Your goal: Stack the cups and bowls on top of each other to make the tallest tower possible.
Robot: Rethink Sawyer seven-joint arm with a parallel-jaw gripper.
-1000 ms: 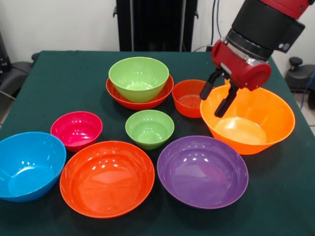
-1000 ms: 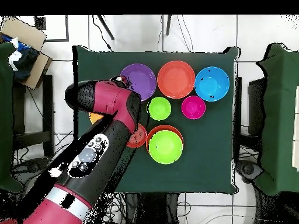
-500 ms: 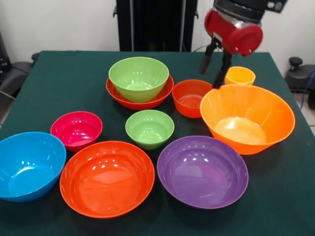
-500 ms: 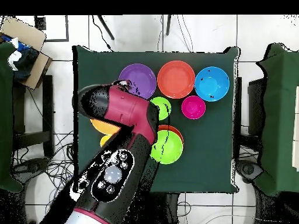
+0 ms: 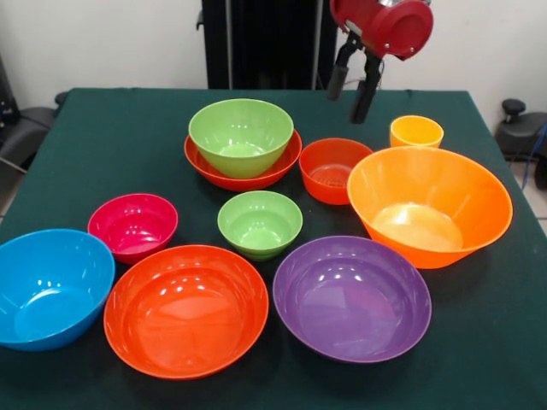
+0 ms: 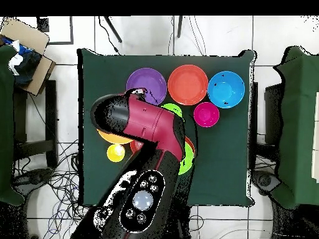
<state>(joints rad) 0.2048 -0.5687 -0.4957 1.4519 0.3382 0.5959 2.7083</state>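
My gripper [image 5: 352, 86] hangs open and empty, high above the middle of the table, near the purple bowl's far edge. The large orange bowl [image 5: 430, 205] stands on the cloth at the right, apart from the gripper. At the back, a lime green bowl [image 5: 241, 135] sits nested in a wide red-orange bowl [image 5: 256, 181]; that pair is the tower as it stands. In the overhead view the arm [image 6: 149, 134] hides the gripper and most of the tower. The cup [image 6: 115, 152] shows beside the arm.
Loose on the green tablecloth [image 5: 120, 128] are a small green bowl [image 5: 260, 223], a magenta bowl [image 5: 133, 225], a blue bowl [image 5: 51, 286], a big red-orange bowl [image 5: 185, 309] and a purple bowl [image 5: 351, 297]. The blue bowl sits near the table's left edge.
My gripper has risen higher above the table and moved a little to the left, still open. The large orange bowl stayed put, and the yellow cup came into sight.
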